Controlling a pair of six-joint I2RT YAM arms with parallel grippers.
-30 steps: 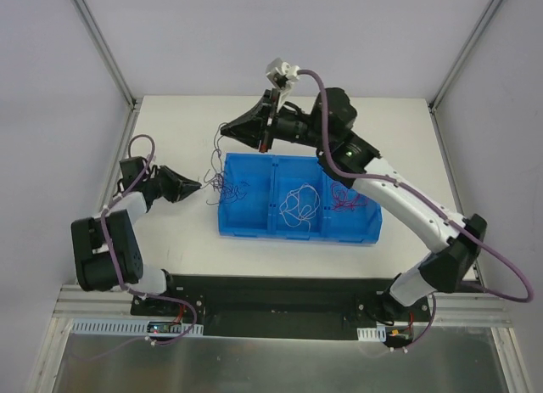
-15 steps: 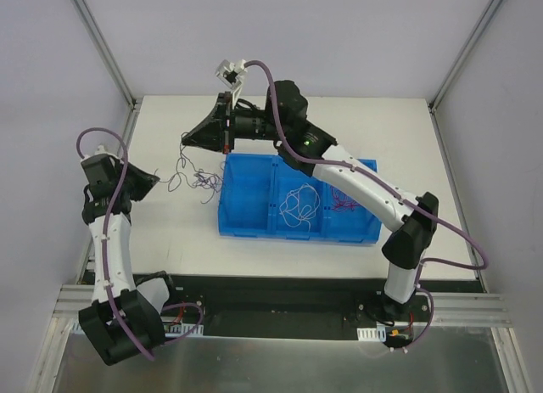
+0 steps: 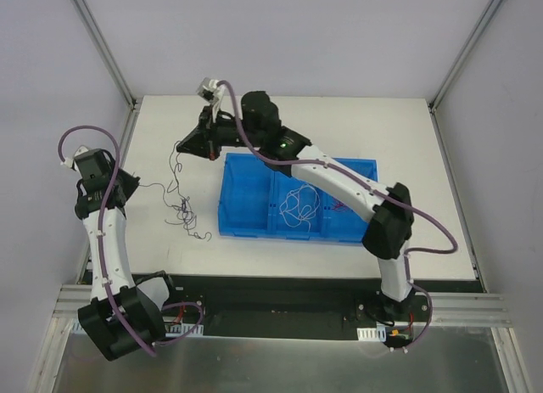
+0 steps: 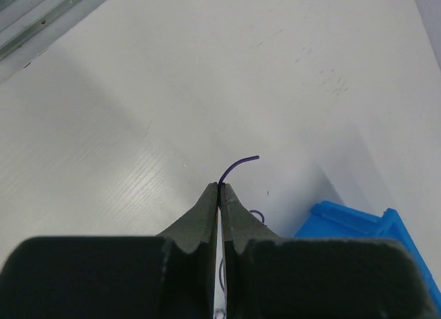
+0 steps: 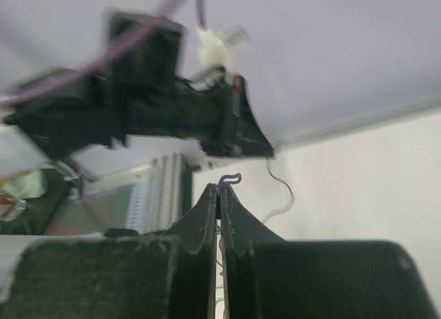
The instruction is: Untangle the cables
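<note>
Left gripper [image 4: 219,189]: black fingers pressed flat together, pinching a hair-thin dark purple wire [image 4: 238,162]. Its short end curls out past the tips. The gripper sits well off the left end of the blue plastic three-compartment bin [image 3: 254,227], near the left edge of the white table [image 3: 382,130].

Right gripper [image 5: 218,192]: fingers closed tight on a hair-thin purple strand [image 5: 230,177], with a small hook showing above the tips. It is just beyond the bin's far-left corner. Cannot tell whether this strand is the same wire the left gripper holds.

Cables [image 3: 183,211]: a small dark clump on the table, left of the bin and between it and the left gripper. It lies near the bin's left wall and apart from it. One thin line runs from the clump toward the left gripper. Other lines run up toward the right gripper. A loose tail trails toward the near side.

In the bin's middle compartment: white curly wires [image 3: 295,208]. In the right compartment: reddish wires [image 3: 338,206], partly hidden under the right arm.
</note>
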